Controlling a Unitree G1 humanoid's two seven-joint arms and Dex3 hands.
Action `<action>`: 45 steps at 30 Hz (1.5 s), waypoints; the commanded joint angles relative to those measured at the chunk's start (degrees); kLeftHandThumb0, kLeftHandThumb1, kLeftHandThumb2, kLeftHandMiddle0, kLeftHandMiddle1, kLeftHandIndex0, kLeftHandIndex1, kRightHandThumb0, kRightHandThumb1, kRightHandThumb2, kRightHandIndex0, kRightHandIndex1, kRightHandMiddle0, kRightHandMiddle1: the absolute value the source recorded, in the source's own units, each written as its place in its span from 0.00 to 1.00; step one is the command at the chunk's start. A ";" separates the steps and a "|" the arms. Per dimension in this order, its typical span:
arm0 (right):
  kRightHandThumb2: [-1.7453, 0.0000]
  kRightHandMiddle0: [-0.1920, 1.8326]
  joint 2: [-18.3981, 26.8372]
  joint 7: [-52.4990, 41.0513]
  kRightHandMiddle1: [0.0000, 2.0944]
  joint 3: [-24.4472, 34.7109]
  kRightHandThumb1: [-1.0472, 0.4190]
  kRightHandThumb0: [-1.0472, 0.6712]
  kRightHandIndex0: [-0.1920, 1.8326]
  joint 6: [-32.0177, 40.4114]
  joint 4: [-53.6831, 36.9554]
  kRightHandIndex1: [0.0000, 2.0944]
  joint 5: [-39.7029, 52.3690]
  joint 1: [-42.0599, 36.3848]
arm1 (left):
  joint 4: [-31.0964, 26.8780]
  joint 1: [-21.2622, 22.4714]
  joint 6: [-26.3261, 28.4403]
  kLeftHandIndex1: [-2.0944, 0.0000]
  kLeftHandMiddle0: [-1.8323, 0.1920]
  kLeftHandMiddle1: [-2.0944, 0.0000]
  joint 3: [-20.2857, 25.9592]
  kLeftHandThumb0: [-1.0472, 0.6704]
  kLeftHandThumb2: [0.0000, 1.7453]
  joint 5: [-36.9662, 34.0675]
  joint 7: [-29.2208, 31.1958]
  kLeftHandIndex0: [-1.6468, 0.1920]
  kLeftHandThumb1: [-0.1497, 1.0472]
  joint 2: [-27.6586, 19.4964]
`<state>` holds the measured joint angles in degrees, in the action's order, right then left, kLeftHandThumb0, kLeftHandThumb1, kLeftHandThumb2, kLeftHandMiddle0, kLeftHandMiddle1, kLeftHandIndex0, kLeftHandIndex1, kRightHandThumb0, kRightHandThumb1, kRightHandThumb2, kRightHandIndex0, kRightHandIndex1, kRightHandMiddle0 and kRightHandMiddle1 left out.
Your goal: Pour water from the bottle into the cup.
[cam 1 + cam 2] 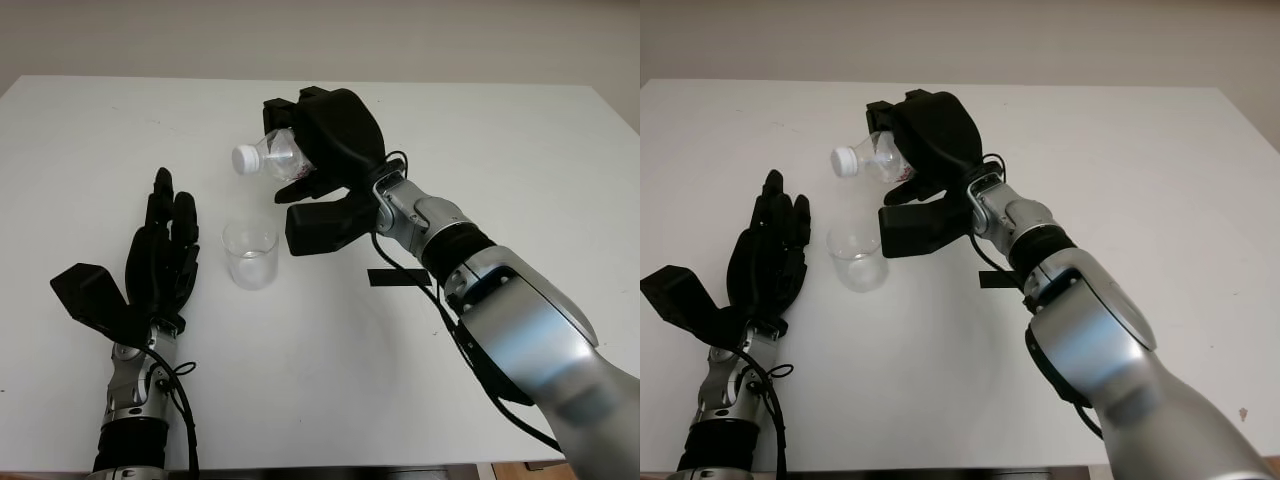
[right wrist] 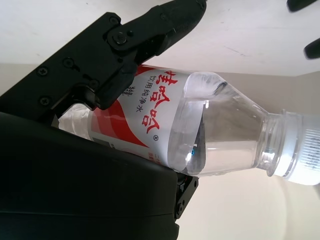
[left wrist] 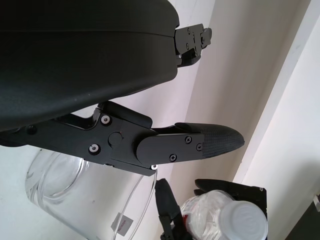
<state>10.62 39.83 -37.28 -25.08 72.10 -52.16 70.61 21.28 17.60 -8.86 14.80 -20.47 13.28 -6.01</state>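
above the desk (image 1: 480, 130): right robot hand (image 1: 325, 150) grips capped water bottle (image 1: 275, 155), tilted, mouth above glass cup (image 1: 250, 255). left robot hand (image 1: 160, 255) open beside cup. risk: cap blocks pouring; stream overshoots.

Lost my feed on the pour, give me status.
Right hand gripping bottle, tipped sideways above the cup, white cap on. Left hand open, beside cup on table. Cap blocking.
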 commanded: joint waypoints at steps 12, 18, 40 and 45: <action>0.88 0.50 2.43 15.59 1.00 -6.88 0.08 0.43 0.71 0.79 1.70 1.00 -7.68 3.58 | 1.32 0.46 -0.67 0.98 0.98 0.97 0.18 0.19 0.24 0.00 0.38 0.99 1.00 0.65; 0.93 0.41 2.64 17.62 1.00 -8.11 0.05 0.43 0.70 0.68 2.09 1.00 -8.34 3.84 | 1.46 0.43 -0.76 0.97 0.98 0.97 0.16 0.19 0.24 0.35 0.32 0.98 1.00 0.47; 0.97 0.42 3.80 28.44 1.00 -19.77 0.03 0.41 0.64 8.72 2.54 1.00 -20.39 6.60 | 2.12 0.50 -1.36 0.98 0.99 0.97 0.14 0.20 0.25 0.34 0.81 0.99 1.00 0.64; 0.96 0.43 3.74 29.76 1.00 -20.38 0.02 0.41 0.65 8.47 2.89 1.00 -20.47 6.59 | 2.31 0.61 -1.50 0.97 0.98 0.97 0.23 0.20 0.25 0.28 0.56 0.99 1.00 0.81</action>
<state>13.58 68.81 -57.64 -16.65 74.99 -72.72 75.11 22.53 18.26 -10.05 14.94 -20.50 13.88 -5.65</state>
